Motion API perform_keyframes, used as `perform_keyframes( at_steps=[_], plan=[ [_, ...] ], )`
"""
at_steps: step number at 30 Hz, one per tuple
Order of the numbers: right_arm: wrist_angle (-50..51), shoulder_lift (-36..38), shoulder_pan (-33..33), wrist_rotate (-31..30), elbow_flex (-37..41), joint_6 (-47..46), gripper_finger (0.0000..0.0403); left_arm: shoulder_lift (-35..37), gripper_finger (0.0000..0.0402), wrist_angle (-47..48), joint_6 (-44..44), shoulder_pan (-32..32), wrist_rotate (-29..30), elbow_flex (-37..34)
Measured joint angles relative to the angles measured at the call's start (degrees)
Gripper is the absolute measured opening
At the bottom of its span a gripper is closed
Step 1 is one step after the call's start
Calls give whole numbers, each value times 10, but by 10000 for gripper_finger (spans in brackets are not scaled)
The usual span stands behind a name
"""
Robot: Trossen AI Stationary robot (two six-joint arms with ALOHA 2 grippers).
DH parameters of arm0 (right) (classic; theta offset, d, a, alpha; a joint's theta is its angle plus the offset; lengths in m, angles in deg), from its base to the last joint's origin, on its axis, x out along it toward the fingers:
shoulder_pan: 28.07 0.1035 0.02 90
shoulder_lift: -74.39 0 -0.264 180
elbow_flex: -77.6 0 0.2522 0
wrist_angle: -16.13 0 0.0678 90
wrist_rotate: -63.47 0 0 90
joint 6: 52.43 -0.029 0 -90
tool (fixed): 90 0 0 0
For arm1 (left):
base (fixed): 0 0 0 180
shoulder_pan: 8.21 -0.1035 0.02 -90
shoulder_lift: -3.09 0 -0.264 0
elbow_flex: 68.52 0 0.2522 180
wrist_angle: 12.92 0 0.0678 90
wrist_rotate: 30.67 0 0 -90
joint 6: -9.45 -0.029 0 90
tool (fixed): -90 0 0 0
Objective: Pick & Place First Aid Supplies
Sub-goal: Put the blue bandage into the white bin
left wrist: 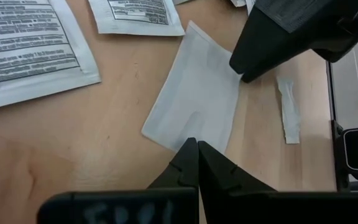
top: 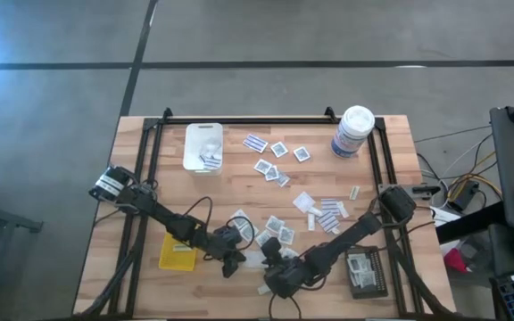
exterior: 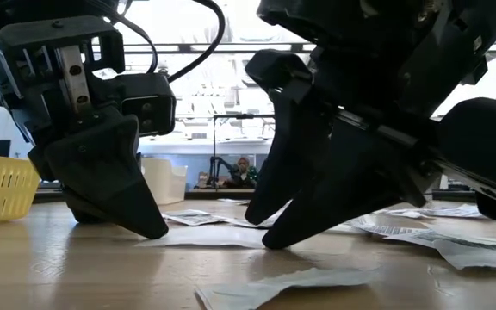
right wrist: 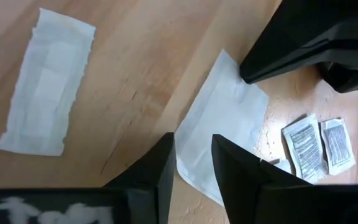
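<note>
Packets of first aid supplies lie scattered over the wooden table, and near the front edge one plain white packet lies flat between both grippers: the right gripper stands over its near edge with fingers parted and nothing clamped, while the left gripper rests its fully closed tips at the opposite edge, holding nothing. To the sides sit a yellow tray and a black tray, then farther back a white tray and a white canister.
</note>
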Motion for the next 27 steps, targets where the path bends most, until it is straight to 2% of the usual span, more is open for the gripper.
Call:
perform_keyframes(
  at_steps=[5, 15, 20, 27],
  plan=[
    [3, 0, -2, 42, 1, -7, 80, 0, 0, 0, 0, 0, -1, 0],
    [-4, -3, -11, 69, 12, -101, 41, 2, 0, -1, -1, 0, -4, 1],
    [-6, -17, -21, 109, 12, -141, 12, 2, 0, -1, -3, 0, -7, 2],
    [-4, -7, -21, 111, 12, -167, 8, 15, 0, -3, -28, 0, -11, 2]
  ],
)
